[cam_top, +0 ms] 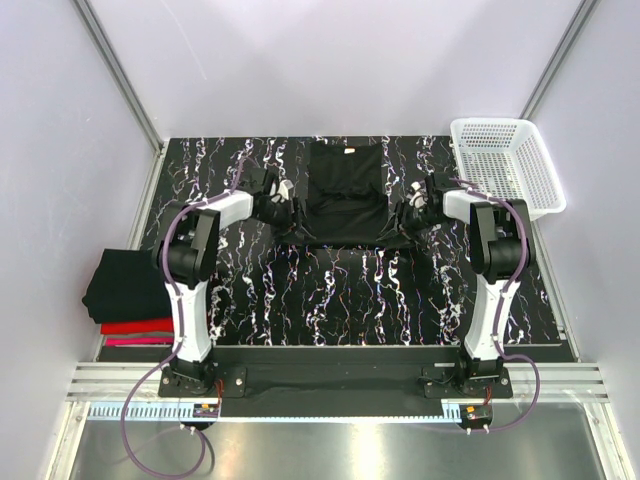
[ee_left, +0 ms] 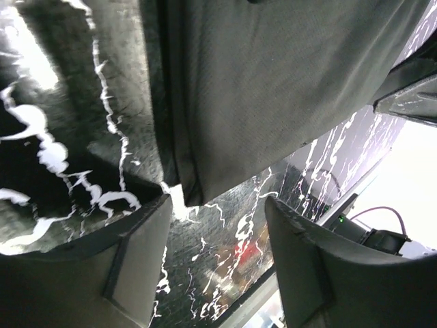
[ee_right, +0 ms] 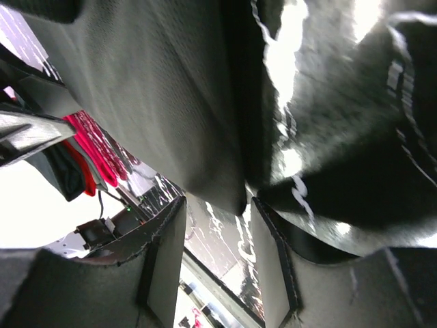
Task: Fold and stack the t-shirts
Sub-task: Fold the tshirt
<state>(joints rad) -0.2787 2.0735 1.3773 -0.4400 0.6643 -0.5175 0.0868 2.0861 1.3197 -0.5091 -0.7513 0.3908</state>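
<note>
Close up, the left gripper point(ee_left: 217, 205) has its jaws wide apart, with nothing between them. One corner of the black shirt point(ee_left: 273, 89) hangs just past the tips, and it is not pinched. Through the gap you can see the shiny dark surface point(ee_left: 225, 273) with white streaks.

On the other side, the right gripper point(ee_right: 218, 205) has its jaws apart too, but not as wide. A folded edge of the black shirt point(ee_right: 157, 89) sits right at the tips. No cloth shows in the gap between the jaws. I cannot tell if the cloth touches them.

From above, the black shirt point(cam_top: 345, 190) lies spread out flat in the middle of the surface point(cam_top: 330, 300). A small white label shows at its far edge. The left gripper point(cam_top: 281, 196) is at the shirt's left edge, and the right gripper point(cam_top: 414, 200) is at its right edge. Both are down low by the cloth.

A white basket point(cam_top: 535, 190) stands to the right of the black shirt, a little farther back, well apart from it.

Far to the left of the black shirt, off the edge of the surface, sits a pile of folded shirts point(cam_top: 125, 280). It has a black one on top, then a red one, then a pink one at the bottom.
</note>
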